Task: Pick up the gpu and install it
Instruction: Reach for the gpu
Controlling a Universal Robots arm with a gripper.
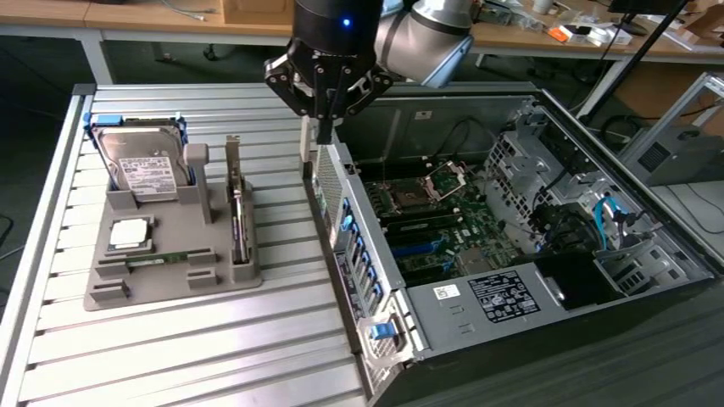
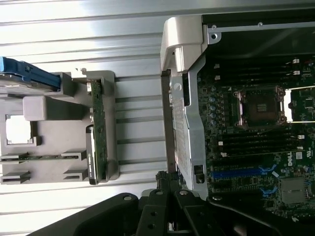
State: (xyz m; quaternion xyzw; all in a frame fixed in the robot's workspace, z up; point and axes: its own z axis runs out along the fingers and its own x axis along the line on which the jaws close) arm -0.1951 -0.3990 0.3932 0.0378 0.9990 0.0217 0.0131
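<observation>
From the exterior view, the pincer (image 1: 325, 127) hangs shut and empty at top middle, over the computer case's (image 1: 353, 246) rear edge. The gpu (image 1: 236, 203) stands on edge in the grey holder (image 1: 169, 287) at the exterior view's left. In the wrist view, the gpu (image 2: 98, 132) sits in that holder (image 2: 54, 123), apart from the closed pincer (image 2: 169, 182).

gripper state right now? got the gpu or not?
Gripper: shut, nothing visible between its fingers, over the rear wall of the PC case. The gpu stands on edge in the grey holder.

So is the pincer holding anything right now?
No, nothing. The pincer is shut and empty, over the computer case's edge. The gpu stands in the gray holder.
</observation>
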